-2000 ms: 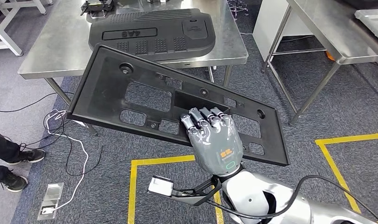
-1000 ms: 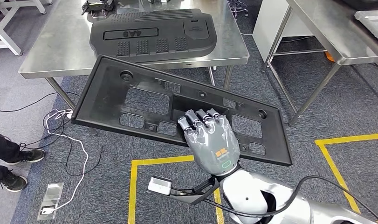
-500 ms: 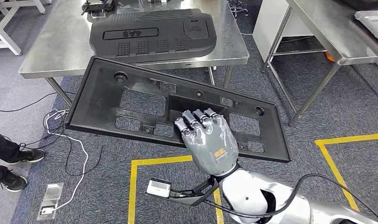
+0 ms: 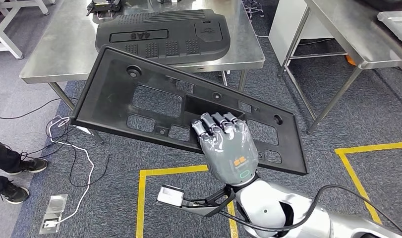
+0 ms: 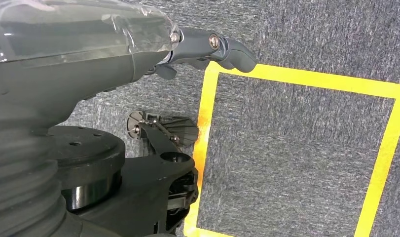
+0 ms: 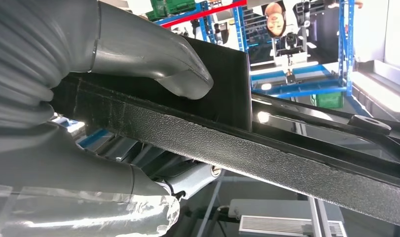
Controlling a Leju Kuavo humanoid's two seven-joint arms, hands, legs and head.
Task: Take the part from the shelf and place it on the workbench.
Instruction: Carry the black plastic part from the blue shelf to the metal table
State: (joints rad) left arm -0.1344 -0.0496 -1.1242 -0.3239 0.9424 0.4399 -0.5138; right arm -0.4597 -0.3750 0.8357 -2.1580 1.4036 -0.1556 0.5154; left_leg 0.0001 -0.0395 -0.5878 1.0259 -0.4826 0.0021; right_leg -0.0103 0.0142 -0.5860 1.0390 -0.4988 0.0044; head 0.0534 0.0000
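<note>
Grey carpet with yellow tape squares [image 4: 174, 171] spreads below the steel workbench [image 4: 55, 54]. Just in front of the workbench, the black panel [image 4: 154, 106] hangs tilted, gripped by the right hand [image 4: 227, 148]. Left hand [image 5: 207, 47]: open and empty.

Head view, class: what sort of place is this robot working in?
Probably a factory or workshop training area: steel workbenches, yellow floor tape, and a black moulded cover on a bench while the right hand grips a large black panel.
</note>
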